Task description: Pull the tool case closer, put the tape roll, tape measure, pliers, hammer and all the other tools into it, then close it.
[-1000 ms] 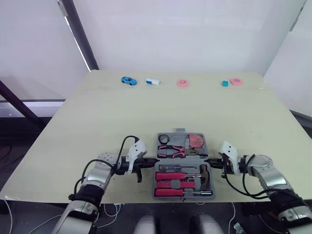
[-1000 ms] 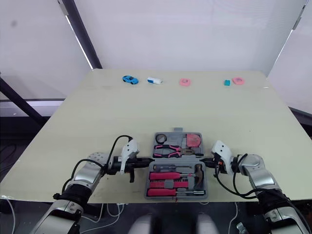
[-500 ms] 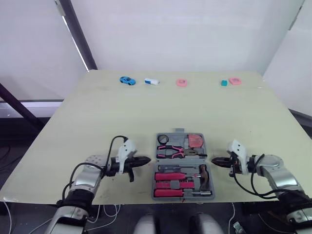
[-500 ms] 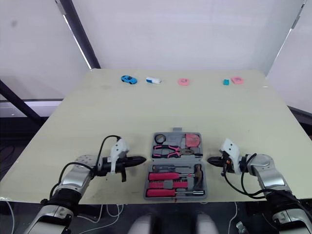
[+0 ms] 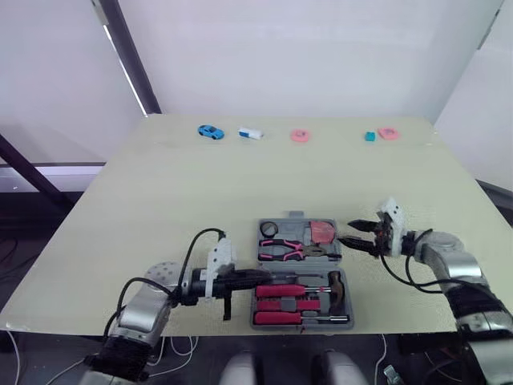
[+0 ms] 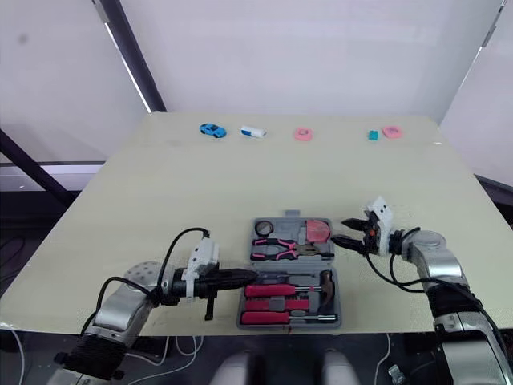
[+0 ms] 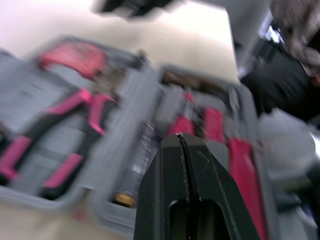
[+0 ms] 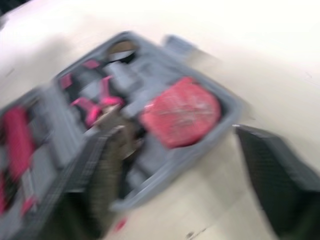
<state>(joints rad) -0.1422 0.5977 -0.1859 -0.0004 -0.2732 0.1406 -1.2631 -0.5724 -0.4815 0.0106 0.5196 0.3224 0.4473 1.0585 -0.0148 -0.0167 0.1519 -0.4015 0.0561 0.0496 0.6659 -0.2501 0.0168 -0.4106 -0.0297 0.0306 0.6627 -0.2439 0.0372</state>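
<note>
Tool case (image 5: 292, 216) sits open at the table's (image 5: 184, 192) front edge, near the middle. Pliers (image 5: 282, 249), tape measure (image 5: 323, 231), tape roll (image 5: 268, 228) and hammer (image 5: 337, 287) are all seated in it.

Change over the last half second: both arms came back in from the sides.
- Left gripper (image 5: 263, 276): fingers pressed together, tip at the left rim of the near half.
- Right gripper (image 5: 346, 233): fingers spread, at the right rim of the far half beside the tape measure.

Judgement: loading looks finished and closing is the step left. The case is not yet folded.
</note>
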